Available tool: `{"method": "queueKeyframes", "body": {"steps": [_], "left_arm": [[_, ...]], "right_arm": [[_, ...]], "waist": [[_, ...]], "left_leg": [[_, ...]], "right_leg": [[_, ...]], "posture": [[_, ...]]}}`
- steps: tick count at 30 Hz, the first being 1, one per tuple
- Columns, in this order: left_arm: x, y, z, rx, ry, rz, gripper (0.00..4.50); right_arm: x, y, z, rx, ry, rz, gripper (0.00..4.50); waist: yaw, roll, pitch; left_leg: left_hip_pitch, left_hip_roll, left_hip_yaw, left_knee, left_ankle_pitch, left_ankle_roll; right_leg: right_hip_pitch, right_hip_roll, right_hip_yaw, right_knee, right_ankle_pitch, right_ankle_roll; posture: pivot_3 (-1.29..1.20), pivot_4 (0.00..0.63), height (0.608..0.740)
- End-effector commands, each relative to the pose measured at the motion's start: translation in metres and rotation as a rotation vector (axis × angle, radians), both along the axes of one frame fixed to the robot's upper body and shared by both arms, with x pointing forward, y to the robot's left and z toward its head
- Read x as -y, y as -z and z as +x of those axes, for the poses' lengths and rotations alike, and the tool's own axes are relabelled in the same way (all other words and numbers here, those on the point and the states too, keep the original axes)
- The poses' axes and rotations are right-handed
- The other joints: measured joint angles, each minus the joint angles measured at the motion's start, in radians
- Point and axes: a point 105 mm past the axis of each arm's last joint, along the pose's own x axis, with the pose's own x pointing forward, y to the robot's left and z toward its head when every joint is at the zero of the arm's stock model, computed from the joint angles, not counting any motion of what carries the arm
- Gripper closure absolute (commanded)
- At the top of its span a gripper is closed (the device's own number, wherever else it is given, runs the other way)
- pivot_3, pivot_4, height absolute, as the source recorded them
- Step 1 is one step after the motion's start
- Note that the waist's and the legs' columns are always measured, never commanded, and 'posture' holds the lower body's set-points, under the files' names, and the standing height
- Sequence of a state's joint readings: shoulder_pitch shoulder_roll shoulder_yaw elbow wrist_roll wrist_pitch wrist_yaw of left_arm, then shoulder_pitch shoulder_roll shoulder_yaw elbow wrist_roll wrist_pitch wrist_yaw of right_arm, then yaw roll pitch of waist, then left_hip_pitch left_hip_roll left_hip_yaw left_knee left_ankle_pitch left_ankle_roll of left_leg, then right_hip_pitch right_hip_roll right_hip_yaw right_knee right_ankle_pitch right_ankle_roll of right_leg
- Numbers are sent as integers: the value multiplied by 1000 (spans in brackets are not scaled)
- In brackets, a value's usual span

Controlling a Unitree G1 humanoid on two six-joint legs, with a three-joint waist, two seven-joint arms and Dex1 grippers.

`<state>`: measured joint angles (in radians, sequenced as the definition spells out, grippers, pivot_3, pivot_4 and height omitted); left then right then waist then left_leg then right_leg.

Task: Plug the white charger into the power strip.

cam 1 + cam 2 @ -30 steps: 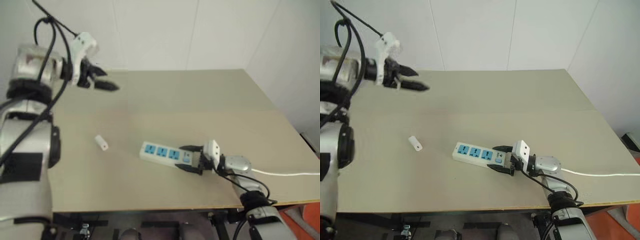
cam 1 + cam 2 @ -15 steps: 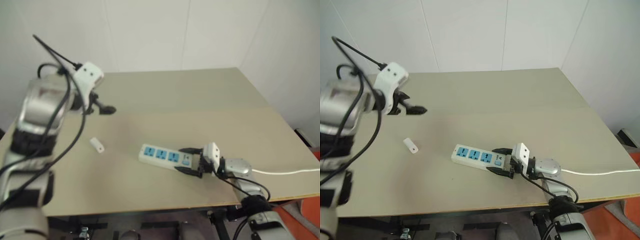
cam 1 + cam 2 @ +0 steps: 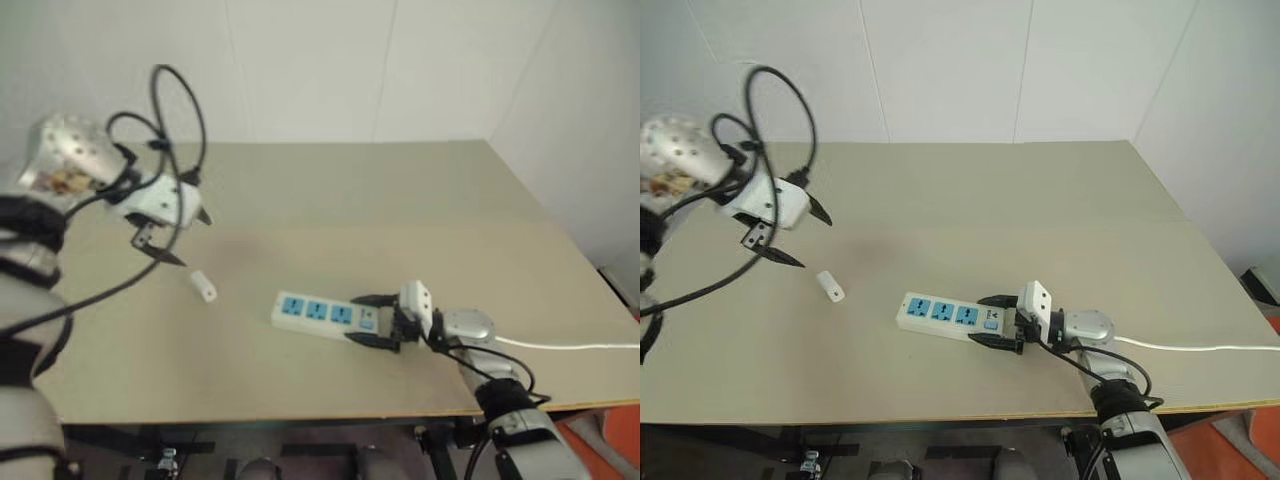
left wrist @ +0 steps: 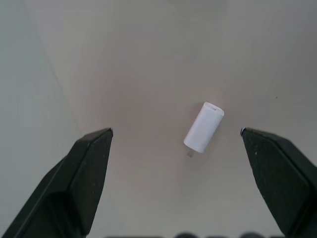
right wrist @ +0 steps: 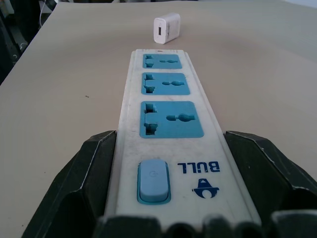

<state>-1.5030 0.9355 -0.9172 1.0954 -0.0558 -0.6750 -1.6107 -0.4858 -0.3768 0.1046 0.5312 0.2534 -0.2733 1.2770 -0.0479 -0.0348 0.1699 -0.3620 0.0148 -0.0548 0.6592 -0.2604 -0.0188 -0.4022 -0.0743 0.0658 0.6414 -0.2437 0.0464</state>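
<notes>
The left gripper (image 3: 788, 232) hangs at the upper left of the frame over the desk (image 3: 1040, 210), its jaws spread wide and holding nothing. Just below and to the right of it, the white charger (image 3: 830, 287) lies on its side on the bare desk, apart from both fingers; in the left wrist view it sits between the two black fingertips (image 4: 91, 148), nearer the one on the right. Further right, near the lower middle of the frame, the power strip (image 3: 950, 317) lies flat with its three blue sockets up. The right gripper (image 3: 992, 319) has its jaws pinching the strip's switch end. A thin white cord (image 3: 1200, 348) runs off to the right edge.
</notes>
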Motion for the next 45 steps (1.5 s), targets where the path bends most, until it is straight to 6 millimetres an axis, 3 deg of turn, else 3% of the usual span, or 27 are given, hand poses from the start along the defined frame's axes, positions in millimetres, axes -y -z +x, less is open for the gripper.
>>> {"method": "queueKeyframes", "body": {"steps": [1, 6, 9, 25, 35, 45], "left_arm": [[-5, 9, 0, -26, 47, 102, 0], [-5, 28, -2, -76, 130, 212, 0], [-2, 37, -3, -91, 151, 194, 0], [-1, 64, -10, -150, 308, 321, 0], [-3, 76, 5, -37, 321, 415, 0], [6, 82, 5, -47, 278, 305, 0]], "right_arm": [[2, 7, -4, -32, -5, -22, 1135], [5, 7, -6, -34, 13, -29, 1135], [7, 7, -7, -35, 28, -31, 1135], [7, 9, -15, -49, 54, -22, 1135], [12, 8, -17, -53, 78, -27, 1135], [15, 9, -19, -56, 94, -33, 1135]], "waist": [[-2, 0, 0], [0, 0, 0], [2, 0, 0], [5, 0, 0], [6, 0, 0], [11, 0, 0]], "left_leg": [[0, 0, 0, 1, -1, 2], [-4, 0, -1, 2, -1, 3], [-5, 0, -1, 2, -2, 4], [-5, 0, -1, 3, -2, 4], [-5, -1, -1, 3, -2, 4], [-5, -1, -1, 3, -2, 4]], "right_leg": [[0, 0, 0, 0, 0, 0], [-3, 0, 0, 0, 0, 1], [-3, 0, 0, 0, 0, 1], [-2, 0, 0, 0, 0, 1], [-2, 0, 0, 0, 0, 1], [-2, -1, -1, 0, 0, 1]], "posture": [[0, 150, 740], [0, 150, 740], [0, 150, 740], [0, 150, 740], [0, 150, 740], [0, 150, 740]]}}
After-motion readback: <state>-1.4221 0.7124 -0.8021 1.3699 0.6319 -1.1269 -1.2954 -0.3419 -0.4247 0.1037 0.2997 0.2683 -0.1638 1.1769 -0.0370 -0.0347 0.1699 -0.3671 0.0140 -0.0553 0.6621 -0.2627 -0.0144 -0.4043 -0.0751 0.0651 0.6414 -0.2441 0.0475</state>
